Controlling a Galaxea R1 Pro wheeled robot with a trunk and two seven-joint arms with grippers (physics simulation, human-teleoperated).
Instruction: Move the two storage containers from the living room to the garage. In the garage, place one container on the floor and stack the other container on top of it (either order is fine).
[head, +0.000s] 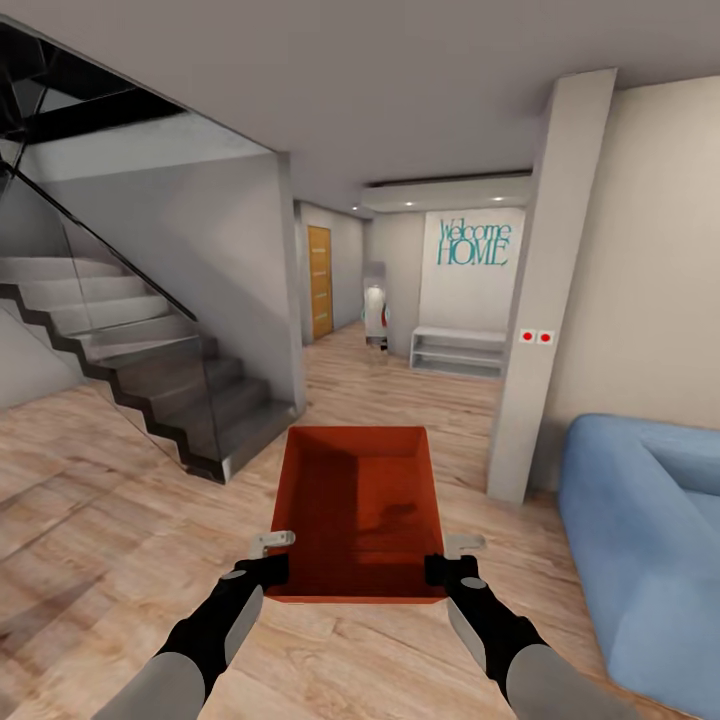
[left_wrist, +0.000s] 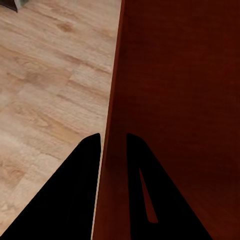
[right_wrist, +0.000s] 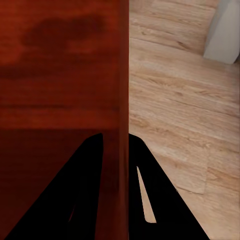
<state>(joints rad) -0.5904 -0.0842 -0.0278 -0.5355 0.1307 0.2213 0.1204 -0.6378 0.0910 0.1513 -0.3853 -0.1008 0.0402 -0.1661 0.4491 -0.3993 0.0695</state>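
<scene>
Orange-red container between both grippers

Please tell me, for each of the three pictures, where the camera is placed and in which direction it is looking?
Head view: on the head, facing forward and down over the orange-red container, held by left end effector and right end effector; both forearms show.
Left wrist view: near the left end effector, looking along its fingers, which straddle the container's wall.
Right wrist view: near the right end effector, likewise astride a wall.
All share the container and wood plank floor.
</scene>
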